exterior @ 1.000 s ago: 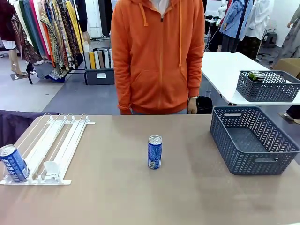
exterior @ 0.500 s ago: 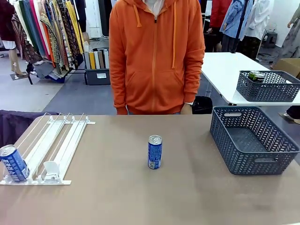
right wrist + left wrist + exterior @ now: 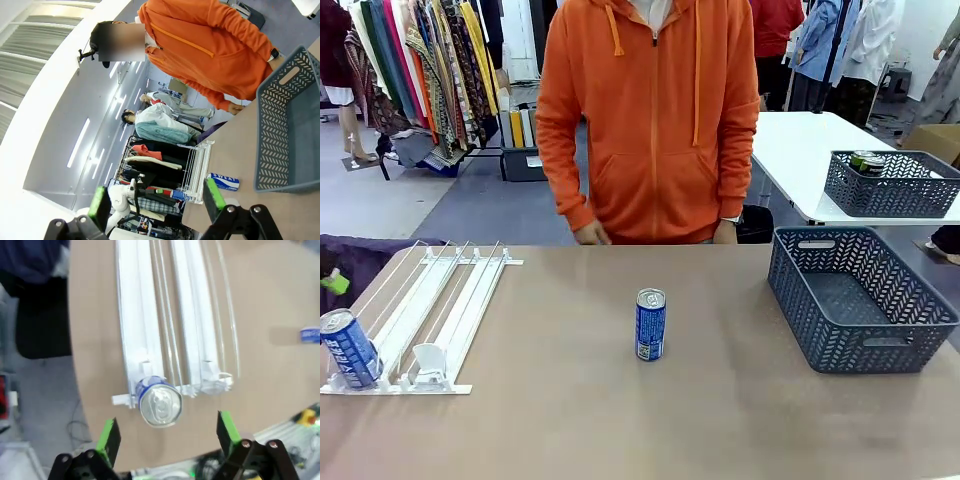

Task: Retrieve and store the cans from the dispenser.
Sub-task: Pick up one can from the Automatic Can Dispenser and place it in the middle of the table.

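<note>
Tabletop [image 3: 570, 430] under dispenser [image 3: 448, 300], clothes racks [image 3: 420, 60] behind

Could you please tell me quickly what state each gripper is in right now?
Left gripper: open, empty, over the blue can in the dispenser.
Right gripper: open, empty.

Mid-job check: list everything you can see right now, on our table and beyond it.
Can in dispenser: one, blue, near left corner of the rack.
Can on table: one, blue, upright, mid-table.
Dispenser: one, white and clear, table's left side.
Basket: one, grey, table's right side, nothing inside.
Far basket: one, grey, on the white table behind, holding a dark can.
Table: one, brown.
People: one, orange hoodie, far side; another in red behind.
Left hand: open, above the can in dispenser.
Right hand: open, raised, holding nothing.
</note>
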`<action>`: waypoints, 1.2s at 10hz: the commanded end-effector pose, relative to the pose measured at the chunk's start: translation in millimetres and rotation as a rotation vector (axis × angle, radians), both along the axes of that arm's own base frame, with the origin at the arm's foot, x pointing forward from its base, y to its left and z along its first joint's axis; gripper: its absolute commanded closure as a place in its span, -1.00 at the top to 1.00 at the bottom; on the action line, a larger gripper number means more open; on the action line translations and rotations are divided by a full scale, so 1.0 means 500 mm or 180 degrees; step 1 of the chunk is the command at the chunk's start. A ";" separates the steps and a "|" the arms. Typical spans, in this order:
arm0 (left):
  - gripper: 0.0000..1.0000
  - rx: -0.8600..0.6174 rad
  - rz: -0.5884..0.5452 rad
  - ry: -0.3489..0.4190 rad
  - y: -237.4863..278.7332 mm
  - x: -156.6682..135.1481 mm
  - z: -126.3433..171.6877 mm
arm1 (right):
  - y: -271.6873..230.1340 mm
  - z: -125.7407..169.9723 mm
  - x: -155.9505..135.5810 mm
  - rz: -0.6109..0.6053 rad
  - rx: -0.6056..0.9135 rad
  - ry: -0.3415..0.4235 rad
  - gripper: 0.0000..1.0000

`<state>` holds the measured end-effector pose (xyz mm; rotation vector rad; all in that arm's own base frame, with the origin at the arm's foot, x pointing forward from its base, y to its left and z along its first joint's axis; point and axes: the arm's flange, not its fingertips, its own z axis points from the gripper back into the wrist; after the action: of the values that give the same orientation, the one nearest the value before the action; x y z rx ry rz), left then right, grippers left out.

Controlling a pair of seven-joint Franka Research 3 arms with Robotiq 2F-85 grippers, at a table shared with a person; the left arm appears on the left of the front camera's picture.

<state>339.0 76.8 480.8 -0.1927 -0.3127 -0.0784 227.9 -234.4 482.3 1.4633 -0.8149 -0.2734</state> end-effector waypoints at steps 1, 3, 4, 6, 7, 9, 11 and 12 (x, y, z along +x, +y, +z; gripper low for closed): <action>1.00 0.0468 -0.0208 0.0000 -0.018 -0.004 -0.038 | 0.000 0.006 0.004 -0.0025 0.0020 -0.0093 1.00; 1.00 0.0000 0.0000 0.0000 0.000 0.000 0.000 | 0.000 0.006 0.004 -0.0025 0.0020 -0.0093 1.00; 1.00 0.0000 0.0000 0.0000 0.000 0.000 0.000 | 0.000 0.006 0.004 -0.0025 0.0020 -0.0093 1.00; 1.00 0.0087 -0.0085 0.0004 -0.001 0.008 -0.006 | 0.000 0.006 0.004 -0.0025 0.0020 -0.0093 1.00; 1.00 0.0135 -0.0049 0.0105 -0.014 0.019 -0.012 | 0.000 0.006 0.004 -0.0025 0.0020 -0.0093 1.00; 1.00 0.0199 -0.0124 0.0349 -0.032 0.031 -0.040 | 0.000 0.006 0.004 -0.0025 0.0020 -0.0093 1.00; 1.00 0.0313 -0.0056 0.0474 -0.039 0.040 -0.065 | 0.000 0.006 0.004 -0.0025 0.0020 -0.0093 1.00; 1.00 0.0317 -0.0086 0.0590 -0.041 0.043 -0.081 | 0.000 0.006 0.004 -0.0025 0.0020 -0.0093 1.00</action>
<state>356.7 56.5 440.0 -0.1357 -0.1572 -0.1236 227.9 -234.4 482.3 1.4634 -0.8147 -0.2734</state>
